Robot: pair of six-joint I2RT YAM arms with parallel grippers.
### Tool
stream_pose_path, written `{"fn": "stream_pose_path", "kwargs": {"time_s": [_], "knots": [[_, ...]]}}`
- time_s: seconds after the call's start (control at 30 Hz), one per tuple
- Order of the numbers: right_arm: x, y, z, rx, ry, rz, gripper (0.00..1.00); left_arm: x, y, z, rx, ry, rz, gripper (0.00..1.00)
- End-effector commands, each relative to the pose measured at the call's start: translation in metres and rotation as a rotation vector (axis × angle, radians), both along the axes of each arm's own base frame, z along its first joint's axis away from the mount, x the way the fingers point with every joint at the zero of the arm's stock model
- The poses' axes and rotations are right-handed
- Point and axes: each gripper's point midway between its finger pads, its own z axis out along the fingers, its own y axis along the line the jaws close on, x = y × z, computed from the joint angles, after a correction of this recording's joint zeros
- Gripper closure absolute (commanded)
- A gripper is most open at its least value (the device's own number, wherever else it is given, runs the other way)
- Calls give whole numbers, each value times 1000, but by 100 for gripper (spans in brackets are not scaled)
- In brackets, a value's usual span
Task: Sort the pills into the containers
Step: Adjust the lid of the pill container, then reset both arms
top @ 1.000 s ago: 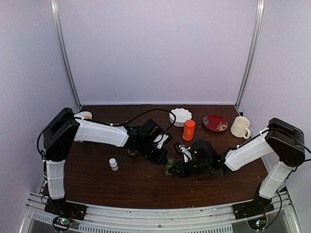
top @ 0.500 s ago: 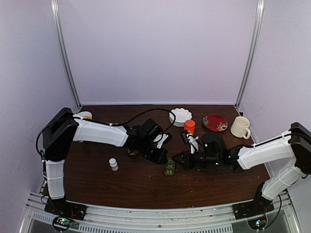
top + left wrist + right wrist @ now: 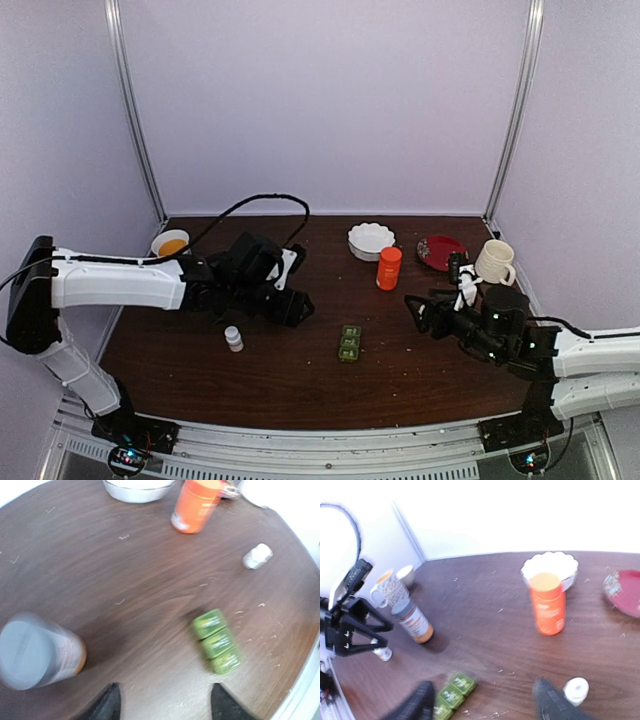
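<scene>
Top external view: the green pill box (image 3: 350, 343) lies flat on the counter (image 3: 300, 385), its three cells in a short row. In the wrist views the lids look shut, so any pills inside are hidden. The left hand (image 3: 165, 710) hangs to the left of the box, well apart from it, its fingers (image 3: 107, 707) spread and grasping nothing. The right hand (image 3: 485, 706) hangs to the right of the box, also apart from it, released, with nothing between its fingers. Behind the box stands an orange bottle (image 3: 389, 268), and farther back a white bowl (image 3: 371, 241). A grey-capped bottle (image 3: 35, 650) stands left of the box, near the left hand. A small white bottle (image 3: 233, 338) stands farther left. A second small white bottle (image 3: 576, 690) sits right of the box, beside the right hand. Pale specks (image 3: 123, 537) dot the counter around the box; whether any are pills cannot be told.
</scene>
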Motion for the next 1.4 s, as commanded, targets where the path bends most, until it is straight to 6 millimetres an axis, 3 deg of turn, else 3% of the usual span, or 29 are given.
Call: {"fn": "stream_pose_path", "kwargs": {"time_s": [0.0,0.07,0.2,0.3,0.43,0.6,0.73,0.93,1.03,1.17,1.37], "knots": [[8,-50,6,-78,-101,-214,13,19,49,19,4,-150,184,26],[7,-64,7,-93,-121,-259,2,20,71,24,11,-173,236,18],[4,-79,9,-117,-138,-300,0,17,116,11,109,-152,356,3],[2,-86,9,-126,-146,-316,0,7,144,-2,181,-121,414,2],[0,-90,9,-131,-152,-324,0,-7,165,-24,207,-33,454,2],[2,-100,9,-178,-164,-373,1,-9,191,-41,279,33,524,2],[9,-117,15,-273,-213,-466,1,2,203,-25,208,-50,564,3],[27,-143,35,-245,-218,-557,1,28,246,18,149,-169,646,3],[34,-156,43,-322,-262,-596,0,43,266,26,153,-202,675,3],[46,-161,43,-470,-365,-570,0,62,293,41,91,-310,737,2],[69,-196,35,-428,-345,-661,0,73,313,77,99,-600,758,2]]}}
